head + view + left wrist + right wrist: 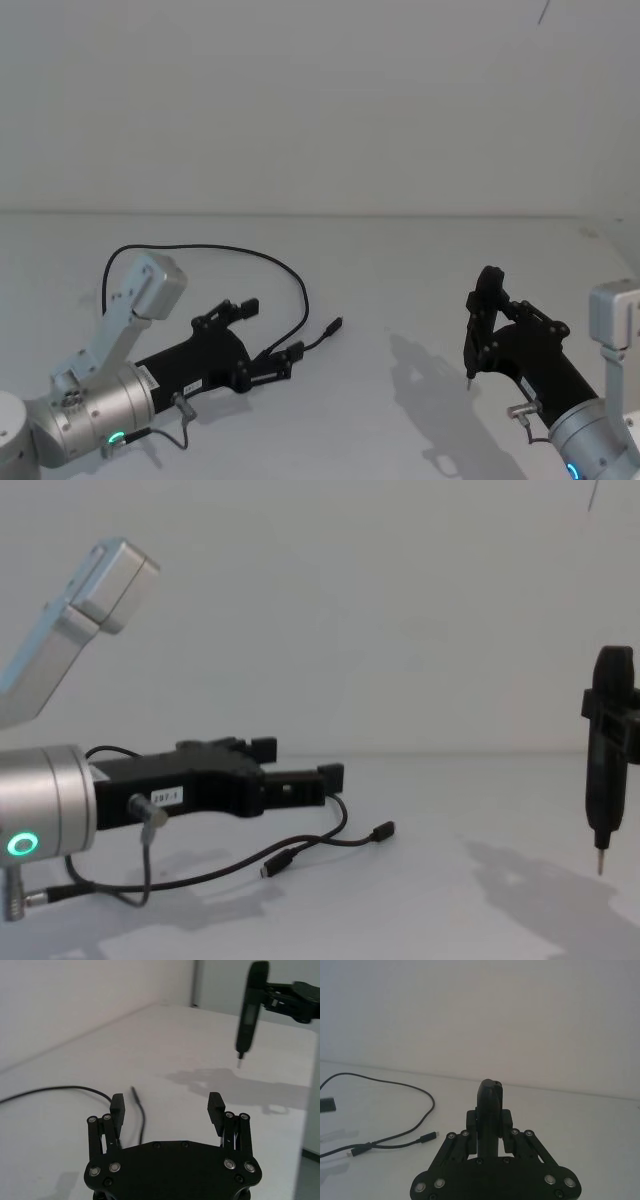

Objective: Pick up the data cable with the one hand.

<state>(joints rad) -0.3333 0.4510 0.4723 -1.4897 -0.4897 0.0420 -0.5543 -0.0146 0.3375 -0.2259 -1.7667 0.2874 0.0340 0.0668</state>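
The left claw (272,330), the black one wearing the small white label on its silver wrist with the green ring light, is reaching forward low over the white counter (400,270) on the robot's left side. Its jaws are standing wide apart and are gripping nothing; the left wrist view is showing a plug end of the cable lying on the counter between the two fingertips (117,1105). The data cable (304,296) is lying loose on the counter around this claw: it is arcing from beside the left arm, over and past the fingers, then curving back beneath the claw's front. In the chest view one small plug (383,831) is resting just ahead of the open fingers, and the other plug (272,868) is lying nearer the robot, below the claw. In the right wrist view the two end stretches of the cable are crossing each other close to that nearer plug. Whether the claw is touching the cable where it passes underneath cannot be told. The robot's own wire (180,420), with its silver elbow plug, is hanging from the left wrist. On the right side, well apart from the cable, the right claw (495,315) is hanging above the counter with its jaws closed on a black pointed bar (606,780), whose thin tip is pointing down.
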